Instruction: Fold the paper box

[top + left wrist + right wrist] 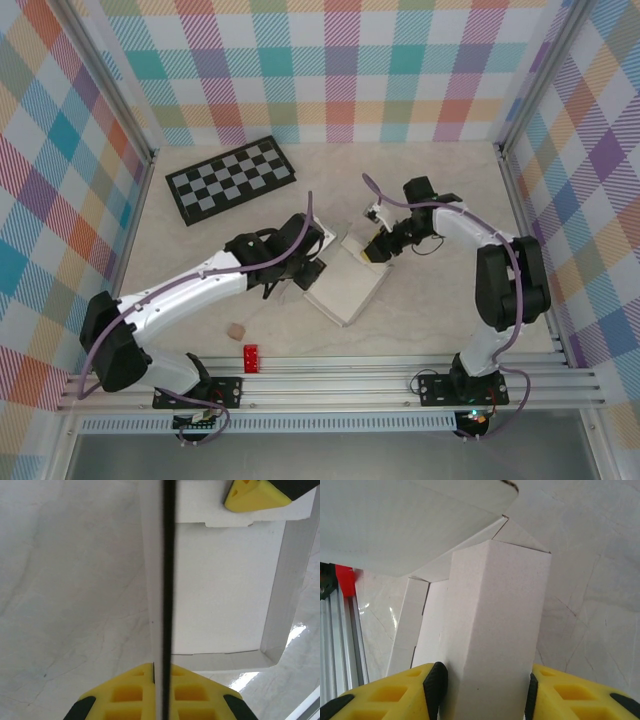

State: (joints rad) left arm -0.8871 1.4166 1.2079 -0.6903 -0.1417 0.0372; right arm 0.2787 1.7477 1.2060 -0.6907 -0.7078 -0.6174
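- The left tool (161, 672) is pinched fully closed on a thin upright panel of the paper box (220, 590). The panel shows edge-on as a dark line between the tool's yellow pads (125, 695).
- The right tool (485, 676) stands about half open. Its pads press both sides of a folded, hollow wall of the box that fills the gap between them, which reads as a grip.
- With both tools holding the same thin card, a pull in differing directions would likely crease or tear it at a fold line.
- The hollow wall could crush flat if the right tool squeezes harder, or spring out of shape if it lets go too soon.
- The left tool holds only a narrow strip, so a tilt or tug may slide the panel out of its grip.
- The counter (430, 180) looks smooth, so the box base could skid sideways instead of folding.
- In the overhead view the box lies around the middle of the counter, between the tools. The left tool is at its far-left edge and the right tool at its far-right corner, both touching it.
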